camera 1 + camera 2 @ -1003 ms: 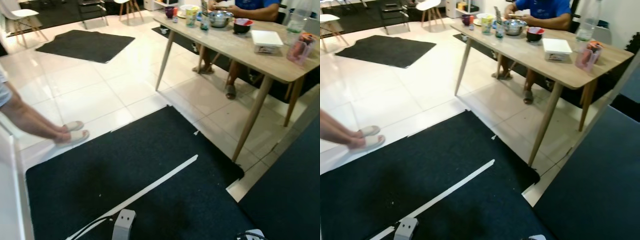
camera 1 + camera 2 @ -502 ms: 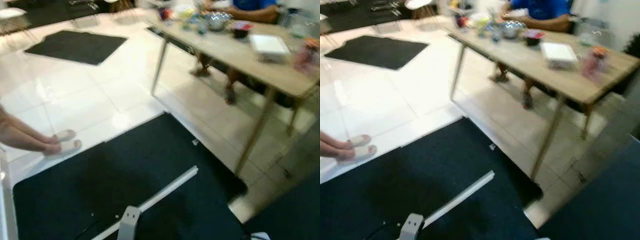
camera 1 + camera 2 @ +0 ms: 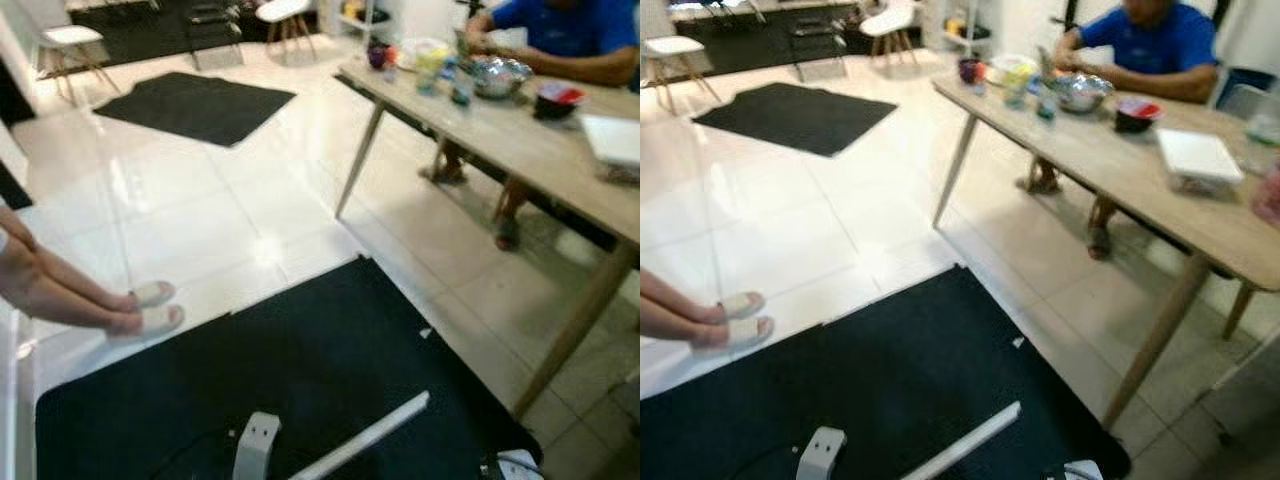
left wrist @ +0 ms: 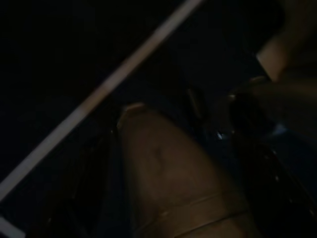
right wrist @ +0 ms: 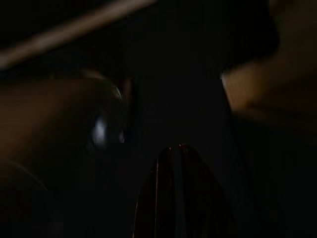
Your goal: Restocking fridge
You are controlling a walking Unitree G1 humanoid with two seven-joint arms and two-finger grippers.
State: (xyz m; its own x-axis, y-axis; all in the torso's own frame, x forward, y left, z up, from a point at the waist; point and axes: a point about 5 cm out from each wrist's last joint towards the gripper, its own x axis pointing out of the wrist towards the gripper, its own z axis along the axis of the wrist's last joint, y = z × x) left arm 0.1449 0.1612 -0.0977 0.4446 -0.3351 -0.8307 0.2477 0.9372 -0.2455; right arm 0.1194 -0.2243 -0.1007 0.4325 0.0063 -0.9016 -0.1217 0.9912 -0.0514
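Observation:
A long wooden table (image 3: 520,140) stands at the right. On it are a steel bowl (image 3: 497,75), a red bowl (image 3: 555,98), some cups (image 3: 430,68) and a flat white box (image 3: 1197,158). Both my arms hang idle at the bottom edge of the eye views, the left silver wrist (image 3: 252,445) and the right one (image 3: 510,465) above a black mat (image 3: 300,370). The wrist views are very dark. In the left wrist view a pale tape strip (image 4: 99,94) crosses the mat.
A person in a blue shirt (image 3: 570,35) sits behind the table. Another person's bare legs in pale sandals (image 3: 150,305) reach in at the left. A white tape strip (image 3: 365,437) lies on the mat. A second mat (image 3: 195,105) and chairs (image 3: 70,40) stand farther off on glossy white tiles.
The whole picture has shifted, so the camera has moved: the table now sits farther right and the mat lower. The arms still hang, and the legs at the left stay put.

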